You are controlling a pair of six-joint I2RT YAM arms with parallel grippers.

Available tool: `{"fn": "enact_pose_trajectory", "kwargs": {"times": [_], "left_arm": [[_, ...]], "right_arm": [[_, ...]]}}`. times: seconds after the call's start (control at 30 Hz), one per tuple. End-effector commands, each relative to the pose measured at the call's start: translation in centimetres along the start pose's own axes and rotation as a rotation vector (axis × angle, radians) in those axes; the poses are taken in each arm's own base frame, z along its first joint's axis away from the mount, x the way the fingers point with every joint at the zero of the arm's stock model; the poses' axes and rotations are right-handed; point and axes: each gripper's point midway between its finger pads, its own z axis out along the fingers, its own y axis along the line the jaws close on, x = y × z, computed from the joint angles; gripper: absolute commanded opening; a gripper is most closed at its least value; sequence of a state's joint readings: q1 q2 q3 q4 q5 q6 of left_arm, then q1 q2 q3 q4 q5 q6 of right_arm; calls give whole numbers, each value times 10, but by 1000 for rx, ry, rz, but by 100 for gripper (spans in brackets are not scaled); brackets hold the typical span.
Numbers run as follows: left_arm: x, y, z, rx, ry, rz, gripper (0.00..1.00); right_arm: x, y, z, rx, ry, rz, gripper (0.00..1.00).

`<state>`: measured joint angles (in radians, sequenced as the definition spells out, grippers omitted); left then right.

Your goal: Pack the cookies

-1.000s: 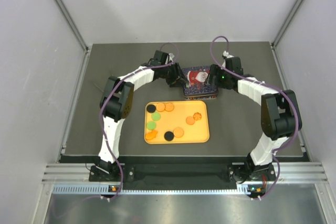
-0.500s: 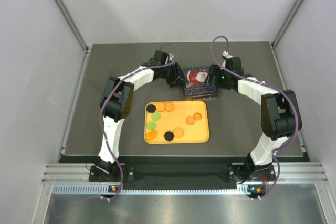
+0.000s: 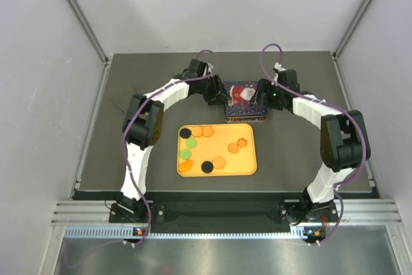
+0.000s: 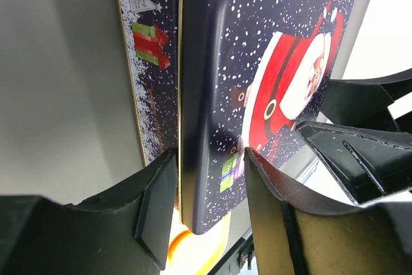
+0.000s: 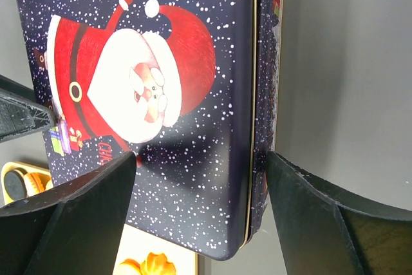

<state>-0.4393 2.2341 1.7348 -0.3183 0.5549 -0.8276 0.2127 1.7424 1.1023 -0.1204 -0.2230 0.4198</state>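
Observation:
The cookies [image 3: 219, 161] lie as several flat discs, orange, green and black, on an orange tray [image 3: 248, 170]. One scalloped orange cookie [image 5: 151, 265] shows in the right wrist view. Behind the tray stands a dark blue Santa tin [image 3: 243, 98]. My left gripper [image 3: 217, 97] is at the tin's left edge. In the left wrist view this gripper [image 4: 208, 156] is part open astride the rim of the lid [image 4: 212, 94], one finger at the rim's side and one on top. My right gripper [image 3: 261, 98] stands open astride the tin's right edge [image 5: 254, 127], with one finger over the lid and one beside the wall.
The tray sits in the middle of the dark mat [image 3: 296, 152], just in front of the tin. Grey walls [image 3: 51, 62] close in the left, right and back. A metal rail [image 3: 212, 210] runs along the near edge by the arm bases.

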Motion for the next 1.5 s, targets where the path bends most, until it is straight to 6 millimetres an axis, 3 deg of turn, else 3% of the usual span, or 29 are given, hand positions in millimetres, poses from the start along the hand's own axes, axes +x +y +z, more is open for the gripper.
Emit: {"fn": "enact_pose_trajectory", "kwargs": {"times": [0.0,0.23,0.7,1.47], "left_arm": [[-8,-41,-14,77,-29,66,50],[-5,-43,-11,56,-13,76,51],[4,-18,-2,-24,18,73,52],[18,-11,-21,-3,75,75,61]], "right_arm": [[-14,18,-1,-78,-33,2,80],[-11,20,0,-105,-27,11,80],[-6,19,2,-114,-13,18,78],[-2,10,4,-73,2,-7,86]]}}
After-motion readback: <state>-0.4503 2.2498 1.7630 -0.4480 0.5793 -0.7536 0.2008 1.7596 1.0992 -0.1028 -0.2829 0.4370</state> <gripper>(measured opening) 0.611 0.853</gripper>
